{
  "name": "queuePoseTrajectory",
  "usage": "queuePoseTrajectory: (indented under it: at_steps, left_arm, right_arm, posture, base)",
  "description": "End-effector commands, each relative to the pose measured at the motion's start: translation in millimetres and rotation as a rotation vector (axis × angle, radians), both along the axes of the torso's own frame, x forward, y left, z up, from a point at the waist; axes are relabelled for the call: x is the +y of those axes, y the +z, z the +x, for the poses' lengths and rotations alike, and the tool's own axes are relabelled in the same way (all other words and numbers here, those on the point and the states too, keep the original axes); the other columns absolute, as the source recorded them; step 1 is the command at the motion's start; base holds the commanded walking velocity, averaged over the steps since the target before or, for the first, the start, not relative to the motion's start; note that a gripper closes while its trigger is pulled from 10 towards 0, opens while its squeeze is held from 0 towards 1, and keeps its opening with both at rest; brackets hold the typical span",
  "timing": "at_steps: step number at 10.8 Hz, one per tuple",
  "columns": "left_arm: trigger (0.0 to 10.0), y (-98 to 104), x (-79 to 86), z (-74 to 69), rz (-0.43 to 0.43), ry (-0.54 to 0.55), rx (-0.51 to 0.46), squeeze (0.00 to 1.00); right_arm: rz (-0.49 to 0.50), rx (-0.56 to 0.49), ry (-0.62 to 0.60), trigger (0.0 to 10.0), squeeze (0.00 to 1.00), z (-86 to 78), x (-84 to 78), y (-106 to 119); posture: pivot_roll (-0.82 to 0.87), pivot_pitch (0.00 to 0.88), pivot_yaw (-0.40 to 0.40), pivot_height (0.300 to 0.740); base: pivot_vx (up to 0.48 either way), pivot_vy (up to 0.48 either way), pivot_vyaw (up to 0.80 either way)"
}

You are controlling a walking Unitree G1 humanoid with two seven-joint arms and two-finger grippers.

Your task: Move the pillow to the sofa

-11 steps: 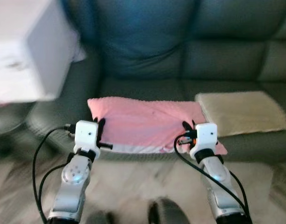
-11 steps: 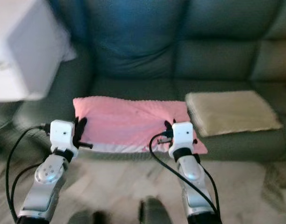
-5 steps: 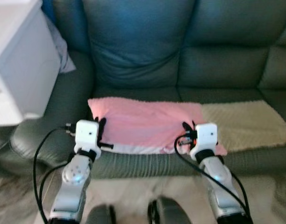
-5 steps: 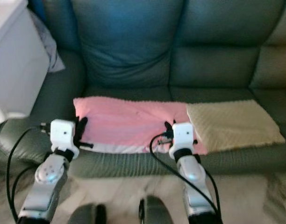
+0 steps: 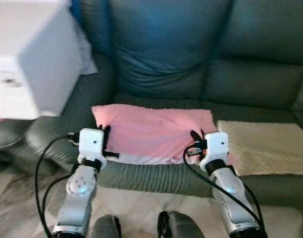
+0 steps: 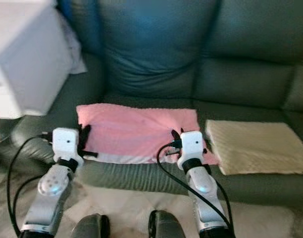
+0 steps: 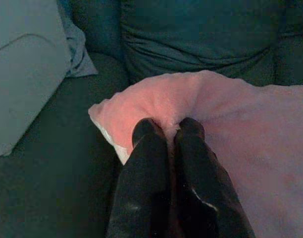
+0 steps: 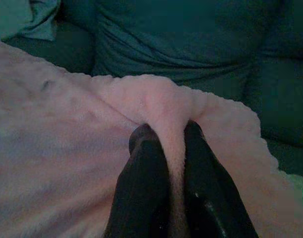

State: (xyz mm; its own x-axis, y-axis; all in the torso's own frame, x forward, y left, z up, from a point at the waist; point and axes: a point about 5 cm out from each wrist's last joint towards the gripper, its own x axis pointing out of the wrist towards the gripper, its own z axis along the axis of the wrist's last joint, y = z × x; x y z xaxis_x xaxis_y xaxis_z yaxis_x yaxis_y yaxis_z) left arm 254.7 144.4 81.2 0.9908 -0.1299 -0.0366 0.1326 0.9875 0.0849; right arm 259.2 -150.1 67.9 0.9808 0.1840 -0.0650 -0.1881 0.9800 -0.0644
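The dark green sofa [image 5: 156, 64] has a pink pillow [image 5: 151, 131] held over it and, beside the pillow, a beige cushion [image 5: 265, 153].

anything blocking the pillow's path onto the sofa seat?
Nothing visible. Left gripper and right gripper both pinch the pink pillow over the sofa seat; the beige cushion lies beside it.

Both arms are showing silver jointed casings with round caps. The left gripper [image 5: 106, 144] and right gripper [image 5: 197, 140] are each carrying a white boxy wrist housing and two long black fingers [image 7: 146, 168]. Black cables are looping from each housing down along the forearms.
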Motion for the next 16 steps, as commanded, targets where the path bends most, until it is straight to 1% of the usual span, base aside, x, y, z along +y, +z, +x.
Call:
queuePoseTrajectory:
  at_steps: [1,6,7,8,16]
  left_arm:
    - [10.0,-1.7,-2.3,-1.5,0.006,-0.008,0.008,0.00]
    - [10.0,-2.9,-5.8,-1.5,0.002,-0.024,0.015,0.00]
    - [10.0,-3.4,-7.0,-1.8,-0.009,-0.034,0.019,0.00]
    - [10.0,-3.2,-7.7,-1.7,-0.007,-0.036,0.017,0.00]
    - [10.0,1.7,-8.9,-1.4,-0.002,-0.063,-0.012,0.00]
  right_arm:
    - [0.007,-0.017,-0.012,10.0,0.00,-1.3,-3.5,3.4]
    - [0.015,-0.018,-0.015,10.0,0.00,-1.6,-2.4,3.4]
    - [0.038,-0.024,-0.013,10.0,0.00,-2.1,-1.7,3.8]
    - [0.035,-0.024,-0.012,10.0,0.00,-2.2,-1.4,4.2]
    - [0.021,-0.025,-0.023,10.0,0.00,-1.5,-2.6,3.6]
  posture:
    - [-0.06,0.148,-0.053,0.740]
    - [-0.06,0.152,-0.052,0.635]
    - [-0.06,0.152,-0.052,0.615]
    - [-0.06,0.153,-0.053,0.605]
    - [-0.06,0.156,-0.051,0.605]
  base:
    - [0.000,0.000,0.00]
    - [0.000,0.000,0.00]
    - [0.000,0.000,0.00]
    - [0.000,0.000,0.00]
    - [0.000,0.000,0.00]
